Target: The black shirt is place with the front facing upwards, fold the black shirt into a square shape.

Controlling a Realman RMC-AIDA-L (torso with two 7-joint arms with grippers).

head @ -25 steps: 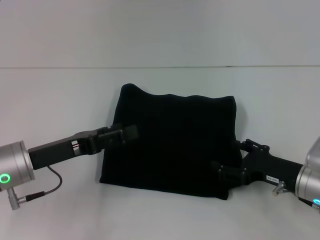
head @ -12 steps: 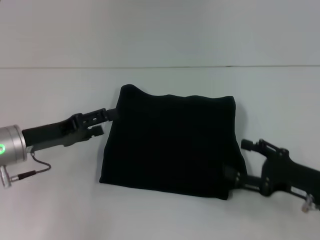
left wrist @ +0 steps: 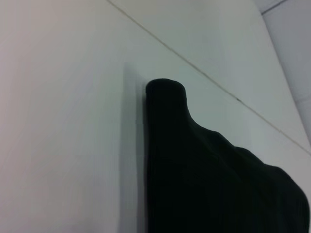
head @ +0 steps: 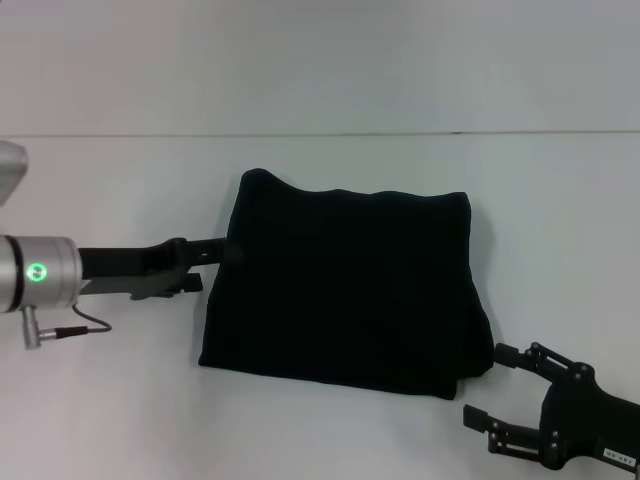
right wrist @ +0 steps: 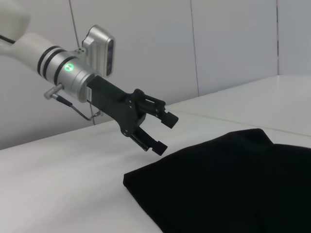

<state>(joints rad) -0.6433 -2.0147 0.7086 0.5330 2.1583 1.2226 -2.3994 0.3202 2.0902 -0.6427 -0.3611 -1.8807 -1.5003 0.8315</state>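
Note:
The black shirt (head: 345,285) lies folded in a rough square on the white table (head: 100,400); its print and neck label are hidden. It also shows in the left wrist view (left wrist: 209,170) and the right wrist view (right wrist: 233,184). My left gripper (head: 208,262) is open and empty, just off the shirt's left edge. The right wrist view shows it (right wrist: 165,133) hovering a little above the table. My right gripper (head: 485,385) is open and empty, off the shirt's near right corner and apart from the cloth.
A thin seam line (head: 320,134) crosses the table behind the shirt. A pale wall (right wrist: 218,43) stands beyond the table's far side. A cable (head: 75,328) hangs from my left wrist.
Both grippers have drawn back from the shirt: the left one outward to the left, the right one toward the near right corner of the table. The shirt has stayed flat.

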